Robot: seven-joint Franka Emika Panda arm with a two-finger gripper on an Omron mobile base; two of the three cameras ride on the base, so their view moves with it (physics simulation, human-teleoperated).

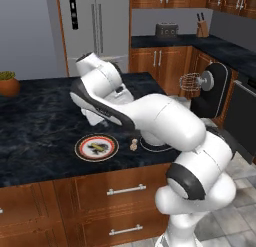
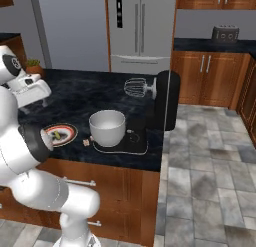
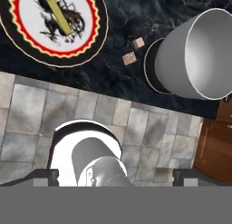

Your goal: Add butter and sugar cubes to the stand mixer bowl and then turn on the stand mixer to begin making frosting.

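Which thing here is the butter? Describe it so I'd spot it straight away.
Find the dark stone counter and, on it, the round red-rimmed plate left of the white mixer bowl. The butter is the small pale-yellow stick lying on the plate's dark centre pattern; the nearby sugar cubes are beige and sit on the counter.

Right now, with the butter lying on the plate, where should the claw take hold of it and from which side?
Probably from straight above, claw fingers closing across the narrow width near the middle of the butter. It is a thin stick lying flat on the plate, so its long sides are the only faces the fingers can pinch, and a mid-length grip should keep it level. The claw is open and nowhere near it.
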